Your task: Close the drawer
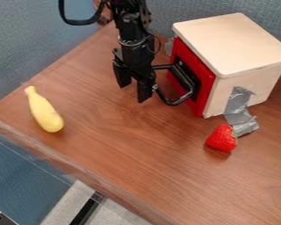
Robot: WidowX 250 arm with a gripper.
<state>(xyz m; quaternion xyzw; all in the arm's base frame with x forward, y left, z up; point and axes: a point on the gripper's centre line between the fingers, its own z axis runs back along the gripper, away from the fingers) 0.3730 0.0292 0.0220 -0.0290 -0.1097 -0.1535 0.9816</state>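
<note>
The black gripper [133, 89] hangs over the table at upper centre, just left of the drawer, its two fingers apart with nothing between them. A black handle [181, 101] sticks out of the red drawer front [204, 90], and the gripper's right finger is beside the handle's outer end; whether they touch, I cannot tell. The red front stands against the left face of the pale wooden box [236, 37], with no clear gap between them.
A yellow banana-like toy [45, 112] lies at the left of the brown table [131, 154]. A red strawberry [222, 138] sits in front of the box, beside grey tape [239, 115] that runs from the box to the table. The table's front edge slants across the lower left.
</note>
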